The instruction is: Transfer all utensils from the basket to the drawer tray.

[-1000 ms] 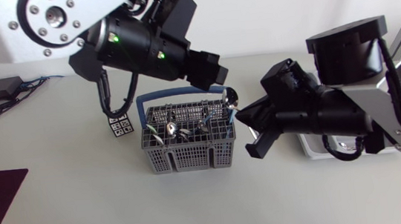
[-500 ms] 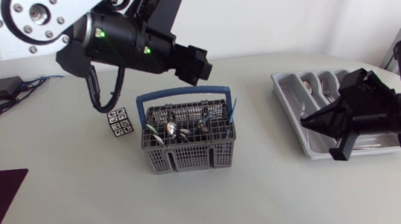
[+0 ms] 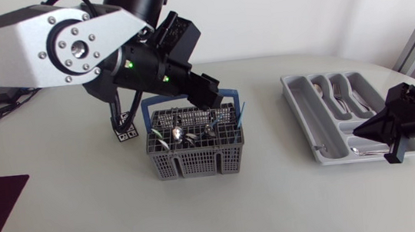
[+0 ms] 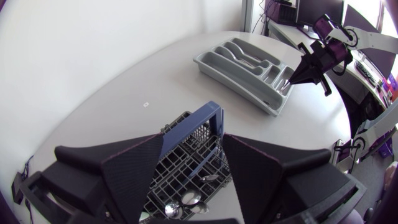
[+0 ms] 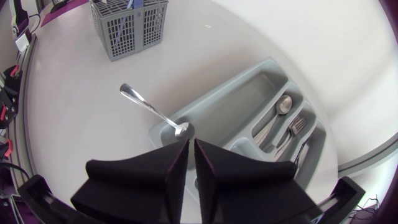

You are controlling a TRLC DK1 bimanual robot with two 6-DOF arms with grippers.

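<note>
Pale tabletop [image 5: 93, 124], tray [image 5: 211, 93] below. My right claw [image 5: 186, 142] is closed, with a spoon [image 5: 152, 107] just ahead of it. Handle seems to overhang tray's wall.

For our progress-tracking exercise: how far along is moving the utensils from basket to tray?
Done: a spoon and forks lie in the tray. Under way: a second spoon ahead of the right claw, bowl at the tray's near end, handle sticking out past the rim; it is not held. To do: several utensils stand in the basket, with the left claw open above it.
</note>
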